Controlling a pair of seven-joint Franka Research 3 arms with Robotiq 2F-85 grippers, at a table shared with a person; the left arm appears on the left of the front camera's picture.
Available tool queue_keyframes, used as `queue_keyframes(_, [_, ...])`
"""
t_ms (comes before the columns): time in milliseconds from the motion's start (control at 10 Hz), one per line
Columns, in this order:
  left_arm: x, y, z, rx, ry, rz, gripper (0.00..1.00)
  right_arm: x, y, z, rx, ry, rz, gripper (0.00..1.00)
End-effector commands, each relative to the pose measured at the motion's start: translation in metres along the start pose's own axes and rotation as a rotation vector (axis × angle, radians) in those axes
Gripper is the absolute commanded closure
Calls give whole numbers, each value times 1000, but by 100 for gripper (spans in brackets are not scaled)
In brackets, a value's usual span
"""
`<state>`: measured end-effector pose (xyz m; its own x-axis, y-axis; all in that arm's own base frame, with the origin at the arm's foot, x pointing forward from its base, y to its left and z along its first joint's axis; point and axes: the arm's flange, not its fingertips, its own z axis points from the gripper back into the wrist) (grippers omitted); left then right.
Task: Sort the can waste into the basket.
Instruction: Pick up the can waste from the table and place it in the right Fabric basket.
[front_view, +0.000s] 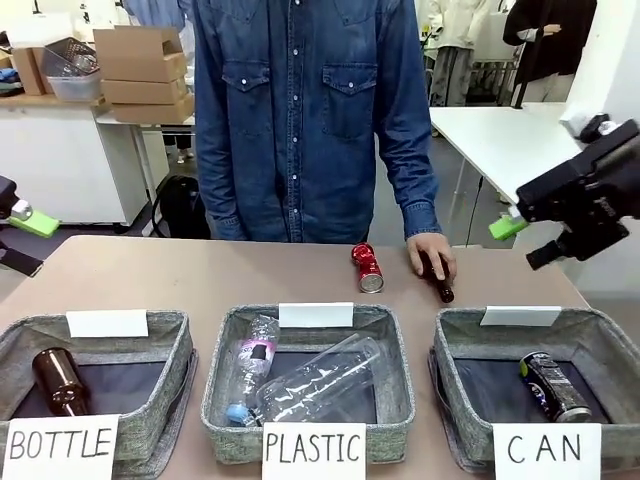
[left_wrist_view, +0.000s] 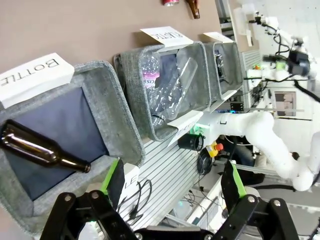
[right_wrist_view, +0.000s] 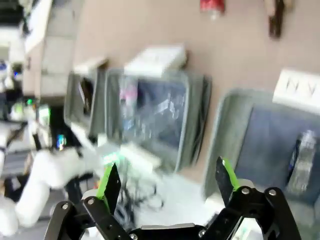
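Showing the table (front_view: 200, 280) from the robot's side, the front view places the red can (front_view: 366, 267) on its side on the bare top, behind the PLASTIC basket (front_view: 402, 385) and near a person's hand (front_view: 432, 252) that rests on a brown bottle (front_view: 441, 284). The dark can (front_view: 554, 386) already lies inside the CAN basket (front_view: 445, 350). The right gripper (front_view: 525, 240) hangs raised off the table's right end, well apart from both cans, and the left gripper (front_view: 30, 242) sits at the left edge. The left wrist view looks past that gripper's green pads, spread wide with nothing between them, onto the BOTTLE basket (left_wrist_view: 125, 125); the red can is a small shape at the top edge. The right wrist view (blurred throughout) shows its fingers equally wide apart and empty, above the near wall of the CAN basket, with the dark can inside and the red can far up the table. Judged from its dents and gloss, the red can is light, thin-walled and smooth: it is likely to roll when nudged and to buckle under a hard squeeze. The best hold is probably across the middle of its body, fingers closing on the curved sides with modest force.
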<state>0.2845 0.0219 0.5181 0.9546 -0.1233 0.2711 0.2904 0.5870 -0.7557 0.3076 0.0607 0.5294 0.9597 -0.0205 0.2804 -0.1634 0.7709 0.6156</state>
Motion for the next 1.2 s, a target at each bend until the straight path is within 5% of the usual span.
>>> queue_keyframes(0, [-3,0,0,1,6,8,0,78,-9,-58,-39,-171,36,0])
queue_keyframes(300, [-3,0,0,1,6,8,0,105,-16,-86,-5,-21,108,0])
queue_keyframes(500, [-3,0,0,1,6,8,0,56,-25,-13,217,241,122,0])
queue_keyframes(700, [-3,0,0,1,6,8,0,22,-36,27,164,238,76,0])
queue_keyframes(1100, [-3,0,0,1,6,8,0,29,-40,7,156,177,88,0])
